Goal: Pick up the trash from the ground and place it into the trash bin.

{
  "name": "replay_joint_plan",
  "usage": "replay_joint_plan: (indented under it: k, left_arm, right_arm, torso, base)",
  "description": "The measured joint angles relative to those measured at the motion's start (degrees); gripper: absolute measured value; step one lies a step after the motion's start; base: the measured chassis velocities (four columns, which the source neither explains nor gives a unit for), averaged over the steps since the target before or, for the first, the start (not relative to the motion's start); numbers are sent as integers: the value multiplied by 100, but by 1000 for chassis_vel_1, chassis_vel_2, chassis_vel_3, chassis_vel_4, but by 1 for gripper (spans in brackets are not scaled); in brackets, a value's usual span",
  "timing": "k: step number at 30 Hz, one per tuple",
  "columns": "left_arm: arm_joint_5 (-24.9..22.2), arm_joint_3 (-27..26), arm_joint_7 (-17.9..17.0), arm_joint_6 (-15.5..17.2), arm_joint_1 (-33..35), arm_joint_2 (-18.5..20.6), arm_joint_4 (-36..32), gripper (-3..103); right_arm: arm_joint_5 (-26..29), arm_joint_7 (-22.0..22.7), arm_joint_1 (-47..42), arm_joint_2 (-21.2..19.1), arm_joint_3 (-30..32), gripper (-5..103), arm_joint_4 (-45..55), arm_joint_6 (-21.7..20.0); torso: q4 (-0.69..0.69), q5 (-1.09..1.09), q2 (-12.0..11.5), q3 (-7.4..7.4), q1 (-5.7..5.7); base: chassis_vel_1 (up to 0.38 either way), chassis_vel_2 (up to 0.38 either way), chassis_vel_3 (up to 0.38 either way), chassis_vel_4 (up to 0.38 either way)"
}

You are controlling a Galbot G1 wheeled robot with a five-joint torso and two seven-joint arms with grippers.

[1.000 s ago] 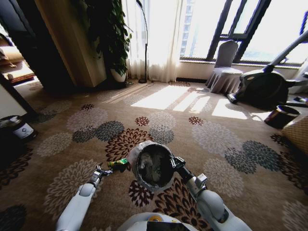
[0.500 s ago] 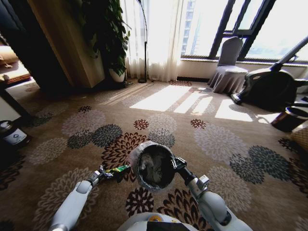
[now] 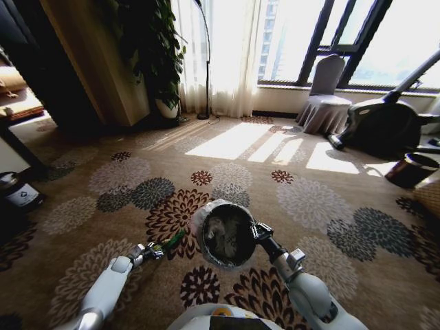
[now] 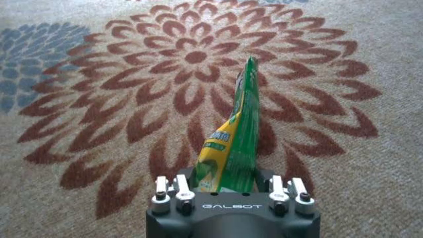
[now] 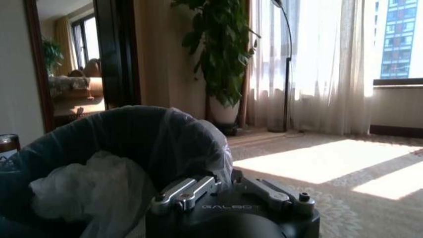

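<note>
A flowered carpet covers the room, sunlit near tall windows, with a potted plant and a covered chair at the far wall. The bin, black with a whitish liner and a white bag inside, hangs tilted toward the robot, its rim pinched by the right gripper. To its left, the left gripper is closing around a flat green-and-yellow wrapper, whose long axis points straight out from the fingers toward the bin, above a red carpet flower.
</note>
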Motion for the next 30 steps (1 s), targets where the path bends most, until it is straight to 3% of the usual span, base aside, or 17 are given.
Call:
replay_joint_plan:
  k: [9,18,19,26,30]
  left_arm:
    - [-17,-18,-521,73,94,-240,-196,37]
    - [-433,-93,-555,107,438,-195,-529,19]
    - [-529,-122,-579,106,500,-192,-568,11]
    - [-782,-163,-713,93,598,-207,-609,0]
    - [-906,-177,-784,85,622,-209,-646,0]
  right_arm:
    - [5,0,-14,33,8,4,15,-5]
    - [0,-10,8,69,-24,4,15,4]
    - [-2,-13,19,75,-34,4,6,6]
    - [-16,-20,22,91,-51,4,-15,13]
    - [-27,-26,18,102,-55,4,-26,21]
  torso:
    - [-3,0,0,0,0]
    - [-1,-2,0,0,1]
    - [-1,-2,0,0,1]
    - [-2,-2,0,0,1]
    - [-1,-2,0,1,1]
  base:
    - [0,0,0,0]
    - [0,0,0,0]
    - [0,0,0,0]
    - [0,0,0,0]
    - [0,0,0,0]
